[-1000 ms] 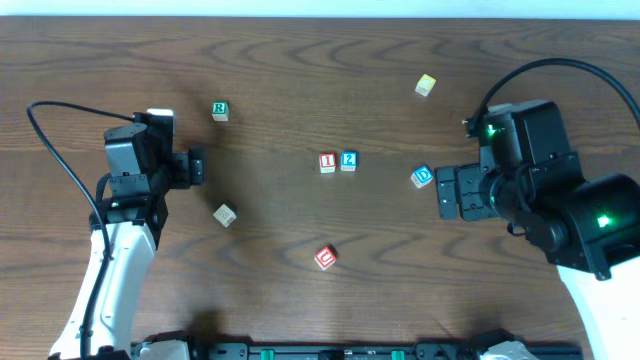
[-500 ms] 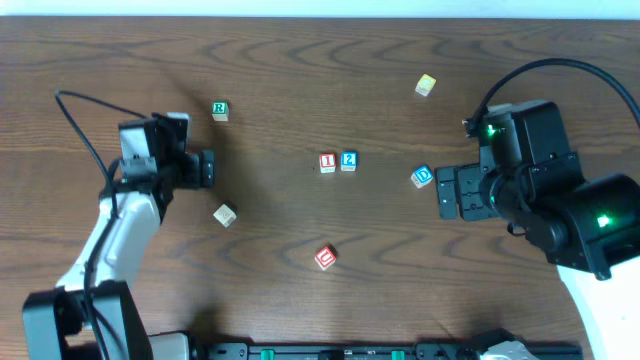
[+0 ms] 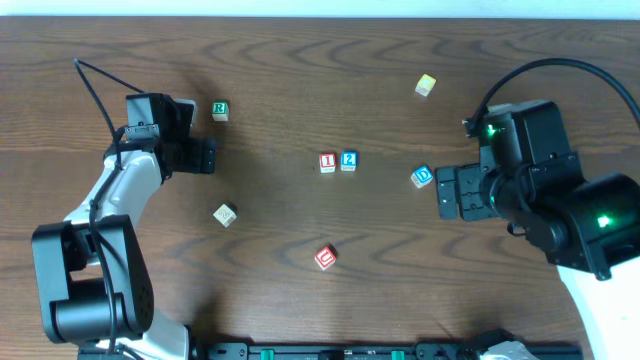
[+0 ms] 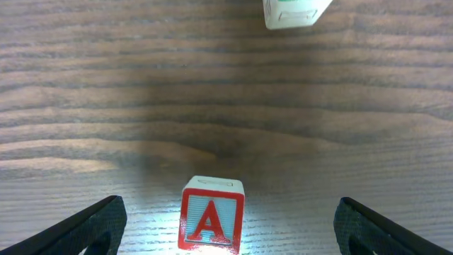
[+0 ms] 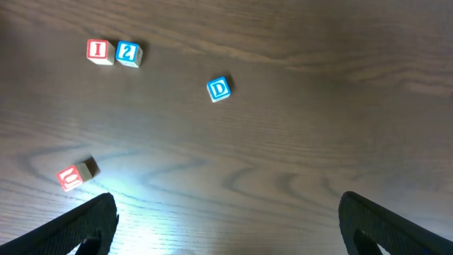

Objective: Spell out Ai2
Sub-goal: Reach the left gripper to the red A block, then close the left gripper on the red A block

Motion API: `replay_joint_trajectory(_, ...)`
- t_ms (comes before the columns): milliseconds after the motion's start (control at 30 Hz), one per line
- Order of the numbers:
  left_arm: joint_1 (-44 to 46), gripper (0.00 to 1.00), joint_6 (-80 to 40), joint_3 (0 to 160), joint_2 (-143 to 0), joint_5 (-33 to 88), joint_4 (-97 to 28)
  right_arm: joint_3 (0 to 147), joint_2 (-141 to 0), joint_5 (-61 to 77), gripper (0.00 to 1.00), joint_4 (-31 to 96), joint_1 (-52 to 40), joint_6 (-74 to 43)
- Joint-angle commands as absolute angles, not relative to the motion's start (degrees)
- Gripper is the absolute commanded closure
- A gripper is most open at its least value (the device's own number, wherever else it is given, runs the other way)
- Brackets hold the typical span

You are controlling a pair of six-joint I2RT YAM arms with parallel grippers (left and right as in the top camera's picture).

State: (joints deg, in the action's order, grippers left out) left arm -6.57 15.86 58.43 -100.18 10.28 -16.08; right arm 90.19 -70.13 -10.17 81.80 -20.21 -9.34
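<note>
A block with a red letter A [image 4: 211,219] stands upright on the table between the wide-open fingers of my left gripper [image 4: 230,207]; they do not touch it. In the overhead view my left gripper [image 3: 200,158] is below the green R block [image 3: 220,110], and I cannot pick out the A block there. The red I block [image 3: 327,162] and the blue 2 block [image 3: 348,160] sit side by side at the table's middle; they also show in the right wrist view, I [image 5: 99,50] and 2 [image 5: 128,53]. My right gripper [image 3: 447,192] is open and empty above bare table [image 5: 226,212].
A blue D block [image 3: 422,177] lies just left of the right gripper. A yellow block [image 3: 426,85] sits at the back right, a beige block [image 3: 225,214] at the front left, and a tilted red block [image 3: 325,257] at the front middle. The R block's edge shows ahead in the left wrist view [image 4: 290,10].
The left arm has come down toward the table and its gripper has moved slightly right, closer to the R block. The right arm and the blocks have not moved.
</note>
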Motion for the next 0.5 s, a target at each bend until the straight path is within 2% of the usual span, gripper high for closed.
replay_joint_trajectory(0,-6.85,0.05,17.89,59.68,-102.08,9.93,-16.27,90.17,-70.13,-10.96,0.01,81.87,-19.9,-8.51)
replay_joint_trajectory(133,-6.85,0.04,17.85,59.68,-104.14,9.93,-16.32,90.17,-70.13,-10.96,0.01,81.84,-19.9,-8.51)
replay_joint_trajectory(167,-6.85,0.01,17.85,59.68,-104.29,9.93,-16.32,90.17,-70.13,-10.96,0.01,81.87,-19.9,-8.51)
replay_joint_trajectory(267,-6.85,0.17,17.85,59.68,-104.6,8.75,-16.29,90.17,-70.13,-10.96,0.01,81.84,-19.9,-8.51)
replay_joint_trajectory(367,-6.85,0.23,17.89,59.68,-104.62,6.85,-16.05,90.17,-70.13,-10.96,0.01,81.87,-19.9,-8.51)
replay_joint_trajectory(467,-6.87,0.23,18.22,59.68,-104.62,5.5,-16.03,90.17,-70.13,-10.96,0.01,81.84,-19.9,-8.51)
